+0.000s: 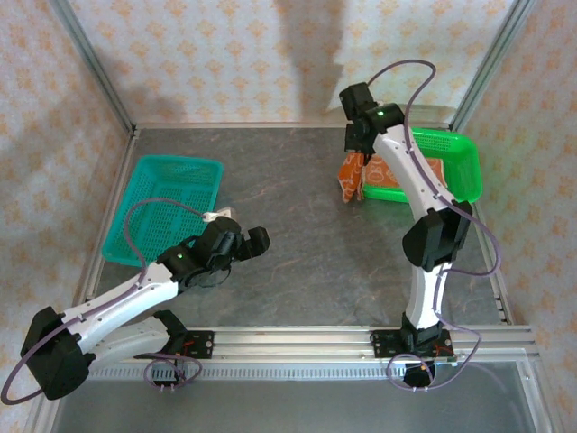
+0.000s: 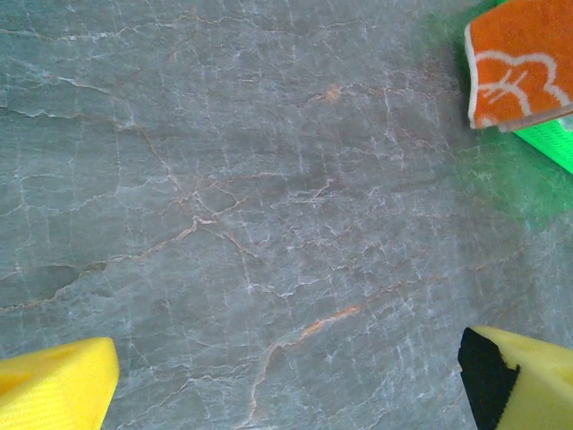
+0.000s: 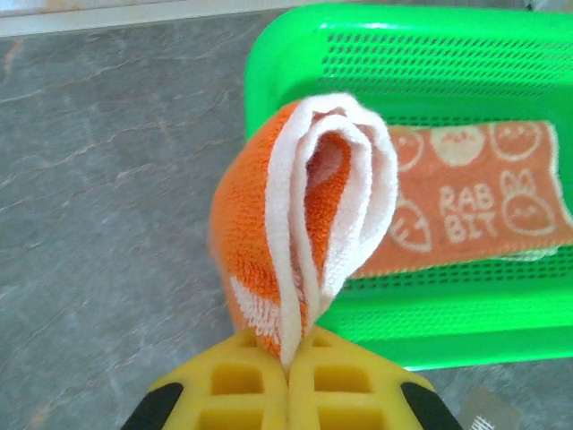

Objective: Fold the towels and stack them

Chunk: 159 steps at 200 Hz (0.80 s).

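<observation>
An orange towel [image 3: 255, 210] with white edges hangs bunched from my right gripper [image 3: 288, 356], whose yellow fingers are shut on its edge. In the top view this towel [image 1: 350, 183] dangles over the table just left of the green basket [image 1: 462, 149], below my right gripper [image 1: 355, 155]. A second orange towel [image 3: 474, 206] with "RABBIT" lettering lies flat inside the green basket [image 3: 295, 54]. My left gripper [image 1: 242, 238] stands open over bare table near the middle left. Its yellow fingertips [image 2: 55, 387] are wide apart with nothing between them. The hanging towel [image 2: 517, 63] shows far off in the left wrist view.
A teal mesh basket [image 1: 167, 209] sits at the left of the grey stone table [image 1: 297, 225]. Patterned walls and metal frame posts enclose the table on the left, back and right. A metal rail [image 1: 297, 347] runs along the near edge.
</observation>
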Tool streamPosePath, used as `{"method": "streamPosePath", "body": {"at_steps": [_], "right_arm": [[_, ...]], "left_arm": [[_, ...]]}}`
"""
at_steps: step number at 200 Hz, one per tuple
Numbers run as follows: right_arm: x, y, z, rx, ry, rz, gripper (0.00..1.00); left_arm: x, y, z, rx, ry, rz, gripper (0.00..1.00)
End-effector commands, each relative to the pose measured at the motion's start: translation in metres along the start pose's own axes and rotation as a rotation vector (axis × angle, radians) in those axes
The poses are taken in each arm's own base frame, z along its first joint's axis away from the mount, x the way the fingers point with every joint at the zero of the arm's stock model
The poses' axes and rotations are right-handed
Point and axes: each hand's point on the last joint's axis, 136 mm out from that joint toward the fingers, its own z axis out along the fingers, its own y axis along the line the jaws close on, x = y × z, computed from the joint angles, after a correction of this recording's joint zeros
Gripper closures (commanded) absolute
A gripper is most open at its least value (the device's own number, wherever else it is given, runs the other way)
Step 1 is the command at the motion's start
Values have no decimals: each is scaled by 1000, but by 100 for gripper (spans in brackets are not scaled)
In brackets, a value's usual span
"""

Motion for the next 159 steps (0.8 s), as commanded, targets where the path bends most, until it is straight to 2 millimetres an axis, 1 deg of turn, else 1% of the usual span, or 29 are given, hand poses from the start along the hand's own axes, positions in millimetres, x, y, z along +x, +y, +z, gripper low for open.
{"method": "streamPosePath", "body": {"at_steps": [1,20,54,72,109,138,159], "right_arm": [[-7,-28,-7,93,-4,-50,100],[-14,-34,-5,89,-13,-49,100],[-25,-49,-2,134,-35,-35,100],[-28,-58,4,156,-34,-21,100],[-27,-82,20,198,-4,-6,100],[-26,-101,26,235,4,6,100],[-26,-111,30,244,11,13,100]], "left_arm": [[-3,15,-3,-50,-26,11,1],[-4,17,-3,-52,-28,8,2],[-7,16,1,-50,-23,7,2],[-8,14,3,-49,-16,8,1],[-8,15,4,-54,-8,13,1],[-8,17,4,-55,-9,11,1],[-9,17,5,-55,-8,7,1]]}}
